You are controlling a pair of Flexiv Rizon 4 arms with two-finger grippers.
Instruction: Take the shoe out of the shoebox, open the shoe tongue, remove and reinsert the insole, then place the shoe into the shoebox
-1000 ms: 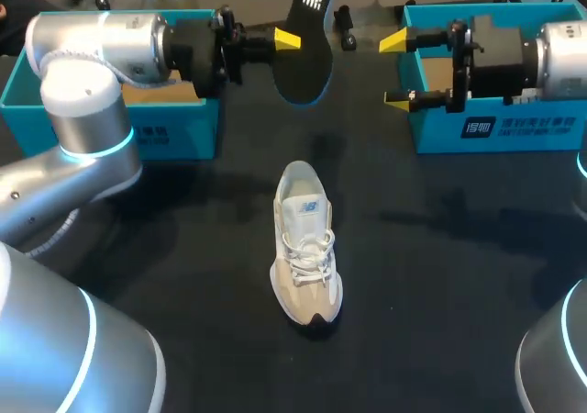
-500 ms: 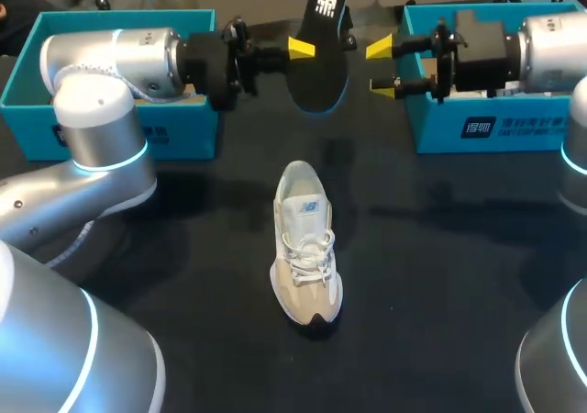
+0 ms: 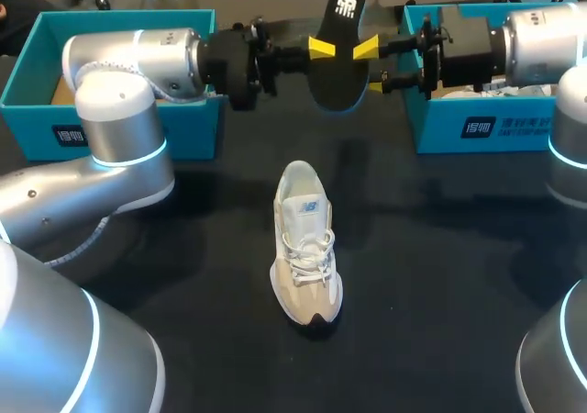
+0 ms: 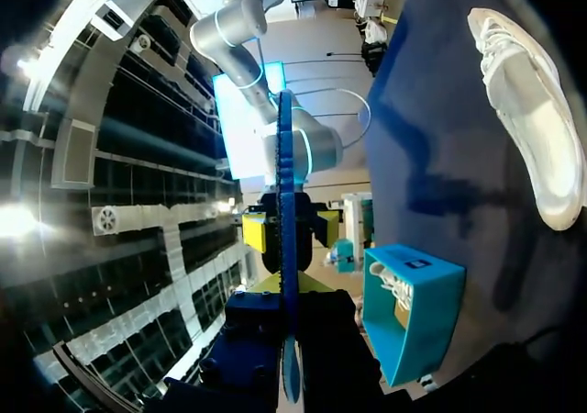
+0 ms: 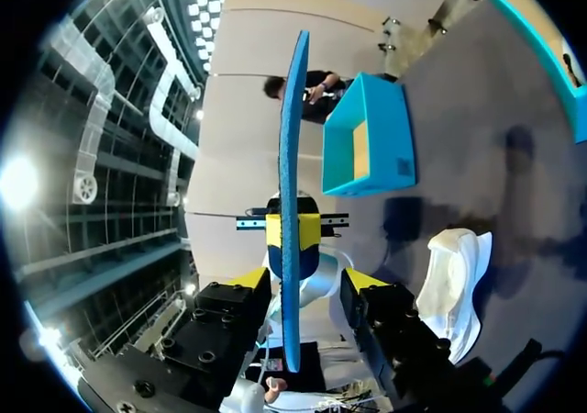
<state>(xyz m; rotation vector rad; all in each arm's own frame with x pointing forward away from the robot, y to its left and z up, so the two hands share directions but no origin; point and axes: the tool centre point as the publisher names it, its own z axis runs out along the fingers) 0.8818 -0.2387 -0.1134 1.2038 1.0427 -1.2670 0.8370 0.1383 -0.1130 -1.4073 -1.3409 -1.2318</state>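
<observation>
In the head view, your left tool (image 3: 322, 50) sits at the upper middle of the frame, closed on the black insole (image 3: 337, 73). It holds the insole upright above the desk (image 3: 431, 248), with the heel end uppermost. Your right tool (image 3: 370, 67) comes in from the upper right. One yellow tip is by the insole's right edge and the other finger is lower down; this view does not show whether they touch it. The shoe (image 3: 305, 243) stands on its sole at the centre of the desk, toe toward the bottom of the frame and well apart from both tools. One teal box (image 3: 138, 128) sits at the upper left and another teal box (image 3: 495, 124) at the upper right.

In the left wrist view, the insole (image 4: 290, 202) is edge-on and runs straight up out of your left tool (image 4: 290, 289), which is clamped on it. The right tool (image 4: 289, 231) lies just ahead, a yellow tip on each side of the insole. The shoe (image 4: 532, 128) lies on the desk (image 4: 440, 174) far off to the side, and a teal box (image 4: 417, 326) is nearer.

In the right wrist view, the insole (image 5: 292, 156) stands edge-on between the spread fingers of your right tool (image 5: 305, 283), with a gap on both sides, so this tool holds nothing. The left tool (image 5: 293, 232) grips the insole just beyond. The shoe (image 5: 454, 275) and a teal box (image 5: 371, 138) rest on the desk (image 5: 514, 110).
</observation>
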